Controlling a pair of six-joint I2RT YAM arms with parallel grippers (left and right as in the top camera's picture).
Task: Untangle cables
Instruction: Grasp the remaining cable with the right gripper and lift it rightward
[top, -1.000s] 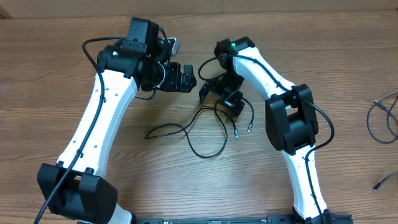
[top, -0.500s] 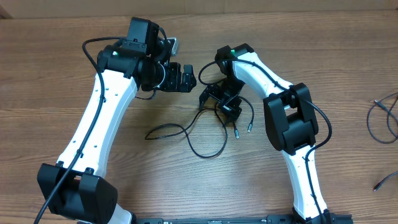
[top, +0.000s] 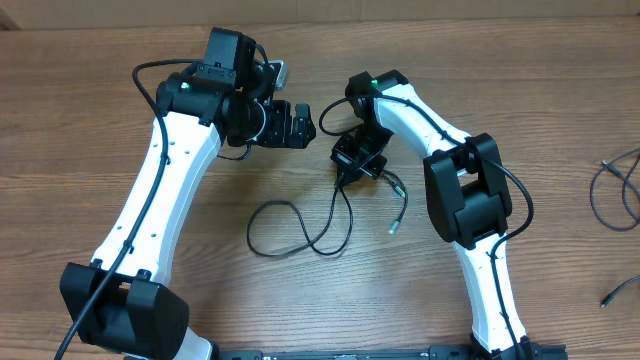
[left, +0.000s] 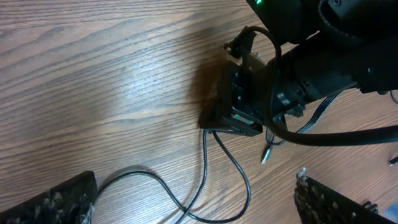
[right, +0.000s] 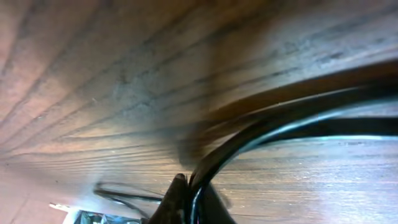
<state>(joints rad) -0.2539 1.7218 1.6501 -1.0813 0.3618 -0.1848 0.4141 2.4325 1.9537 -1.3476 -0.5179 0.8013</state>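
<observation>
My right pincer (left: 221, 123) pinches the cables (left: 204, 158) at their 1 o'clock end. They're light, limp and slippery, so I'd grip near a plug. My left pincer (top: 305, 125) is spread.

No writing, label or number can be read — nothing legible.

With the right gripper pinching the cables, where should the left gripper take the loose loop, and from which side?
The loose loop's open curve, lying flat on the table clear of the right gripper. Likely best from straight above with the left gripper, fingers straddling it.
</observation>
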